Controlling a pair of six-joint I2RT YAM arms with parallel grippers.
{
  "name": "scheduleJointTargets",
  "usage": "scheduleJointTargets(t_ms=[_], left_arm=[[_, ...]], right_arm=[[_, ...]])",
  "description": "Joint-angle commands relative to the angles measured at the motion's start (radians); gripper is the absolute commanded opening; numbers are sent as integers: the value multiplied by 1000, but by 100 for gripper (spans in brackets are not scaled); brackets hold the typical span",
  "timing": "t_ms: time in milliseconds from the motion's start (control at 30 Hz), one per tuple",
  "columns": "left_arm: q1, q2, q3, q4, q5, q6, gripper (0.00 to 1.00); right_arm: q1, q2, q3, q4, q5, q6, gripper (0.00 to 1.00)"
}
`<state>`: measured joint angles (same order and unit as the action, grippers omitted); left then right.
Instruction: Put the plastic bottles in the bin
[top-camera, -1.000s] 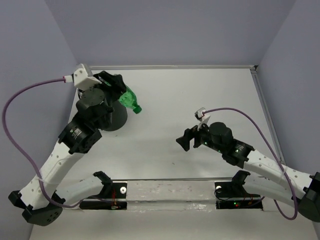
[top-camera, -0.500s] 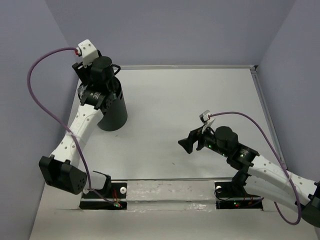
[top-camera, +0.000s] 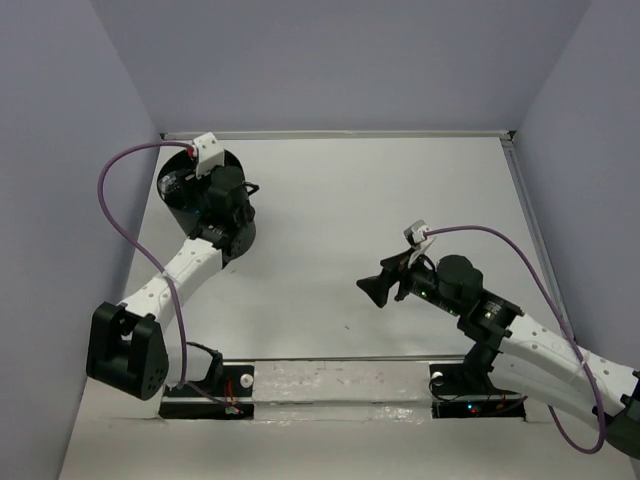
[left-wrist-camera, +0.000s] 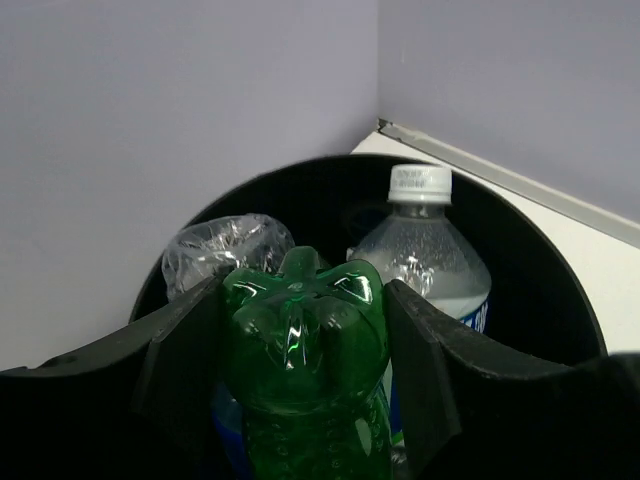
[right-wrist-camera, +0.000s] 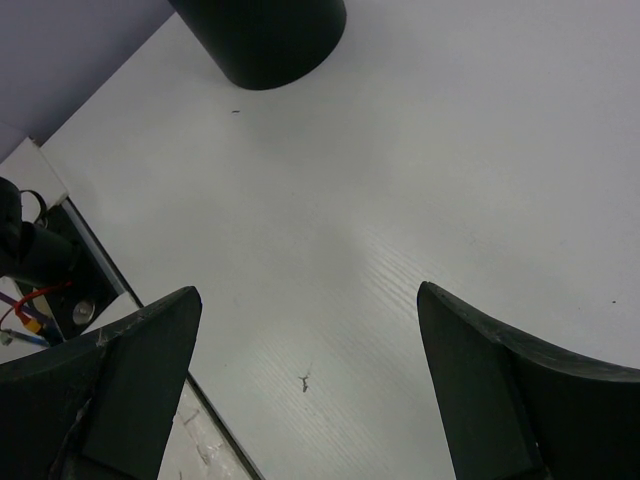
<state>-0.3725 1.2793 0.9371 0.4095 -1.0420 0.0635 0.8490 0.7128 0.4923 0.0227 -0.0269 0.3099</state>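
Note:
My left gripper (left-wrist-camera: 298, 300) is shut on the green bottle (left-wrist-camera: 300, 345) and holds it base-up in the mouth of the black bin (left-wrist-camera: 560, 290). Inside the bin a clear bottle with a white cap and blue label (left-wrist-camera: 425, 250) stands upright, and a crumpled clear bottle (left-wrist-camera: 225, 250) lies behind my left finger. In the top view the left wrist covers the bin (top-camera: 166, 195), and the green bottle and fingers are hidden. My right gripper (top-camera: 378, 290) is open and empty above the bare table, also in its own view (right-wrist-camera: 305, 385). No bottle shows on the table.
The bin stands in the far left corner by the walls; the right wrist view shows its side (right-wrist-camera: 260, 35). A raised rail (top-camera: 520, 190) runs along the table's right edge. The arm bases and a mounting plate (top-camera: 330, 385) sit at the near edge.
The left arm carried the green bottle from the bin's right side, round behind it, and now holds it in the bin's mouth. The right gripper stayed open and shifted slightly.

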Motion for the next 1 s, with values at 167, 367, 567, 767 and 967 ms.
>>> scheduleJointTargets(t_ms=[167,367,567,767,967], left_arm=[[-40,-21,-29,147,-33,-36,99],[-49,-57,167,-47,43,-97,99],[-51,-122,328,-257,134,-203,99],[-51,-294,323,-408,492,-344,99],[-52,-648,97,-437,943,-409,99]], right_arm=[[-7,16,-6,69,-18,-2,94],[-7,37,-3,79,-21,-6,95],[-7,30,-8,80,-2,-5,100],[-7,-53,-27,95,21,-12,100],[-7,-289,-11,60,91,31,100]])
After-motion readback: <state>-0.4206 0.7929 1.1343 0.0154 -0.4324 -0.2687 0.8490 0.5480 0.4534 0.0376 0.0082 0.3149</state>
